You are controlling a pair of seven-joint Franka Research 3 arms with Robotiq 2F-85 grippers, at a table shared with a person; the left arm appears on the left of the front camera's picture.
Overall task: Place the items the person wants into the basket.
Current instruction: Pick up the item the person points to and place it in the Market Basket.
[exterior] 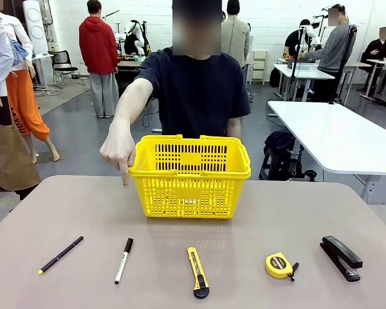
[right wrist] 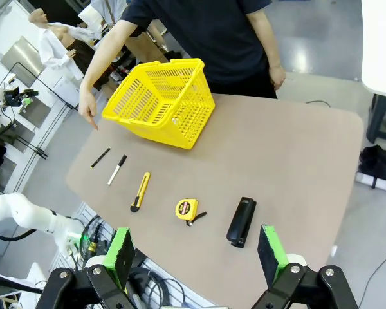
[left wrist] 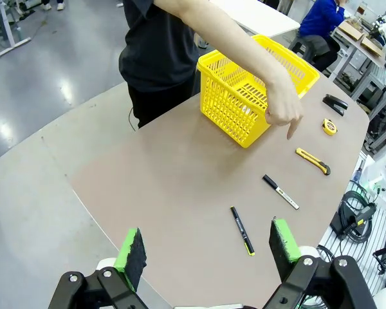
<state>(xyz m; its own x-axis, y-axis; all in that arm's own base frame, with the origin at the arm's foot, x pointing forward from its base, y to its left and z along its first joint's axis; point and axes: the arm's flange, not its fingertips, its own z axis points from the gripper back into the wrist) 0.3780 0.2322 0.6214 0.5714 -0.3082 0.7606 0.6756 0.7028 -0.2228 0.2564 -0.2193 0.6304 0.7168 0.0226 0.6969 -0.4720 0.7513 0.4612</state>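
One marker [exterior: 123,261], print too small

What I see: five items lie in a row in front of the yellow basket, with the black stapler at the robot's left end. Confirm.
Wrong: the black stapler lies at the robot's right end of the row in front of the yellow basket, as the front view shows. The rest stands.

In the front view the basket [exterior: 190,177] at 12 o'clock hides the left hand and lower torso of the person [exterior: 196,96], and its near wall screens its floor. The print on the marker [exterior: 123,261] at 7 o'clock and on the tape measure [exterior: 278,265] at 5 o'clock is too small to read. In the left wrist view the person's forearm [left wrist: 238,48] covers part of the basket's rim at 1 o'clock.
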